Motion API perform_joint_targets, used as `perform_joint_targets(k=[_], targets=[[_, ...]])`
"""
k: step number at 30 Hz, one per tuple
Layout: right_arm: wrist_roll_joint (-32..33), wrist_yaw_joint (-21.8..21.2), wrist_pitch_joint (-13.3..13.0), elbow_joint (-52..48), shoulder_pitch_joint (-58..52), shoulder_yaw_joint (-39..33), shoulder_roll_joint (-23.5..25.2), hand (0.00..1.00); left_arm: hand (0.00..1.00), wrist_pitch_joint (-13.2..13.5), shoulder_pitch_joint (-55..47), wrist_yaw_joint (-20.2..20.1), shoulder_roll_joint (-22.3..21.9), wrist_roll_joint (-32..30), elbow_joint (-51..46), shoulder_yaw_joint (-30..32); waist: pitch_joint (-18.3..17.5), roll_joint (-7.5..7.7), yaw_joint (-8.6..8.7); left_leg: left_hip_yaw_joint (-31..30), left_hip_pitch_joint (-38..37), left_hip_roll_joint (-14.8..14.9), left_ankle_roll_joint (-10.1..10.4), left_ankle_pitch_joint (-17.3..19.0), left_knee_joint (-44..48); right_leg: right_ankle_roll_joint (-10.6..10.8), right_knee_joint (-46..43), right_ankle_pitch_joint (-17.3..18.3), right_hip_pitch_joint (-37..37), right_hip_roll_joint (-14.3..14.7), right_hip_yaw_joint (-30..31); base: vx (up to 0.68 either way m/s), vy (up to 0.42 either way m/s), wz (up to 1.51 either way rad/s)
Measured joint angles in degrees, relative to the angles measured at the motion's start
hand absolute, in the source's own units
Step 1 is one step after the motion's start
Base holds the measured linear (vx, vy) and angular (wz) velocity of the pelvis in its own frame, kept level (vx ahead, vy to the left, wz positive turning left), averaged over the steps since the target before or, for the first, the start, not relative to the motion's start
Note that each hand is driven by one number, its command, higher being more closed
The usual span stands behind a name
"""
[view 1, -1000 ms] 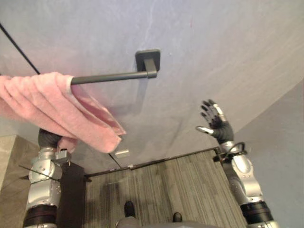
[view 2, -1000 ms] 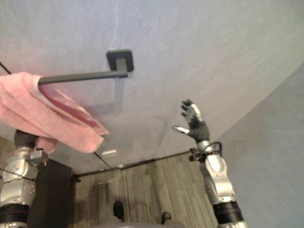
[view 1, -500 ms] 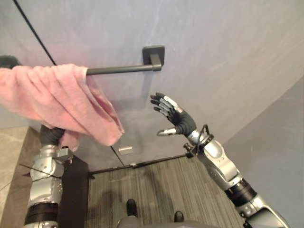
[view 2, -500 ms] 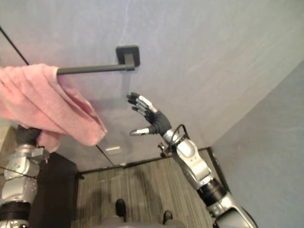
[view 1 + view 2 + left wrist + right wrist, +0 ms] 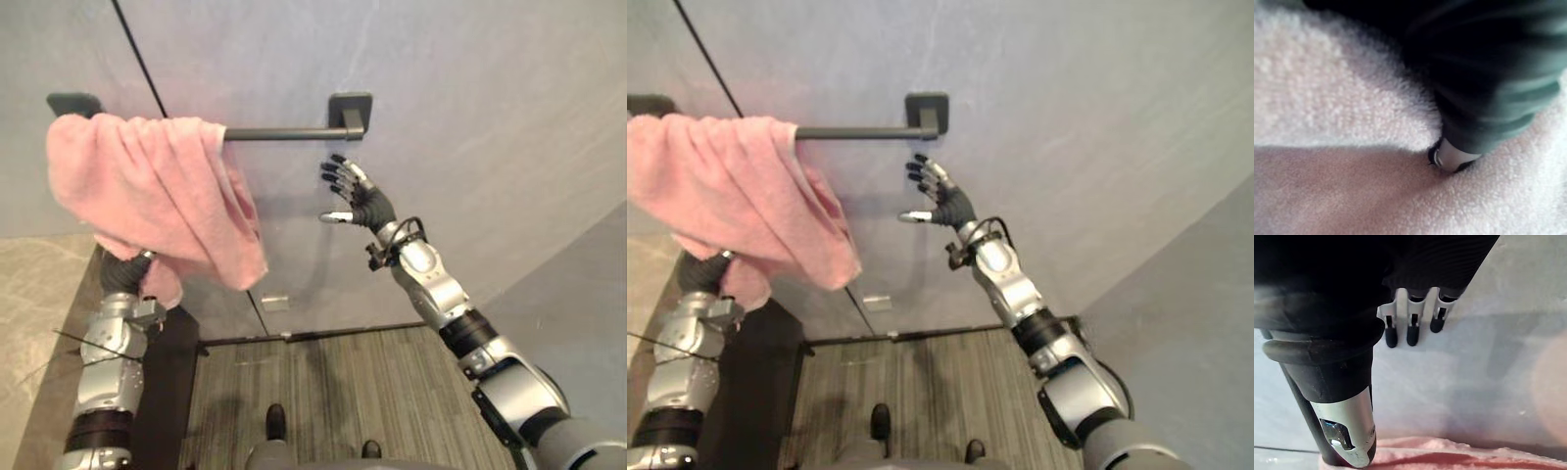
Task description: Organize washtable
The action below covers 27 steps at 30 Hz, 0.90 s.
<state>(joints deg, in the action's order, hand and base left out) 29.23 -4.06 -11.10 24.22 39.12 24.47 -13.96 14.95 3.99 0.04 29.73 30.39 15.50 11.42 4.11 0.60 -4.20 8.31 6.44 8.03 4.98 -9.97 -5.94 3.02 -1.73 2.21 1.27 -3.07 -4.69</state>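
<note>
A pink towel [image 5: 157,206] hangs bunched over the left part of a dark towel bar [image 5: 284,133] fixed to the grey wall. My left arm reaches up under the towel's lower edge. My left hand [image 5: 1479,98] is buried in the pink cloth [image 5: 1327,98], so its grasp is hidden. My right hand [image 5: 355,196] is open with straight, spread fingers. It is held just below the bar's right mount [image 5: 351,113], close to the wall and to the right of the towel, touching neither. The right wrist view shows the towel's edge [image 5: 1449,450] below the right hand [image 5: 1347,426].
The bar's left mount [image 5: 73,102] shows above the towel. A dark seam [image 5: 142,54] runs down the wall, with a small metal plate [image 5: 275,304] low on it. A dark cabinet [image 5: 167,392] stands at lower left beside plank flooring [image 5: 372,372]. A grey side wall [image 5: 588,323] closes the right.
The camera has shifted, bringing the whole bar into view. My right hand has moved left and up from low on the right to just under the bar's right end. The towel stays draped.
</note>
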Motion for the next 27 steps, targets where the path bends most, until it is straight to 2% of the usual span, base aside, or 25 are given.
perform_joint_targets(k=[4,10,14,18,22,27], targets=[[0.64,0.49,0.89,3.16,2.63,-0.06,1.92,0.00,1.00,0.00,0.54,0.09,-0.02,0.43,0.04,-0.10,-0.21,-0.58,-0.12,-0.07,0.07,0.03,-0.01,-0.26,0.00,0.00,0.25,-0.30,-0.08,0.06,-0.04,0.00,0.000,0.00],[0.59,1.49,2.51,6.75,6.98,-0.10,5.51,0.00,1.00,-0.01,3.16,0.45,-0.06,0.41,0.23,-1.90,-0.19,-0.63,-0.37,-0.17,0.76,0.39,0.21,-0.54,0.02,-0.23,1.50,-1.13,-0.10,0.48,-0.09,0.00,0.000,0.00],[0.49,1.67,2.85,11.32,10.39,0.34,8.91,0.00,1.00,-0.05,5.18,1.19,-0.42,0.41,1.01,-2.52,-0.17,-0.66,-1.50,-0.40,1.01,0.91,0.49,-0.72,0.03,-0.46,1.81,-1.28,-0.08,1.01,-0.26,0.00,-0.005,0.01],[0.44,1.91,2.87,12.07,12.99,1.13,12.20,0.00,1.00,-0.05,6.05,1.43,-0.42,0.39,1.46,-3.60,-0.06,-0.90,-1.79,-1.23,1.55,1.10,0.70,-0.87,0.05,-0.48,1.93,-1.27,-0.08,1.09,-1.17,0.00,-0.007,0.10],[0.42,2.32,2.89,13.07,14.86,3.17,15.03,0.00,1.00,-0.06,6.82,1.45,-0.46,0.39,2.27,-5.08,-0.06,-0.90,-2.89,-1.49,1.79,1.04,0.71,-0.87,0.04,-0.48,1.99,-1.26,-0.06,1.08,-1.44,0.00,0.002,0.03],[0.36,2.63,2.92,13.23,15.34,4.96,18.26,0.00,1.00,-0.06,6.85,1.78,-0.47,0.40,2.58,-5.66,-0.06,-0.90,-3.04,-1.80,1.94,1.04,0.71,-0.87,0.04,-0.54,2.00,-1.21,-0.11,1.06,-1.70,0.00,0.001,0.02]])
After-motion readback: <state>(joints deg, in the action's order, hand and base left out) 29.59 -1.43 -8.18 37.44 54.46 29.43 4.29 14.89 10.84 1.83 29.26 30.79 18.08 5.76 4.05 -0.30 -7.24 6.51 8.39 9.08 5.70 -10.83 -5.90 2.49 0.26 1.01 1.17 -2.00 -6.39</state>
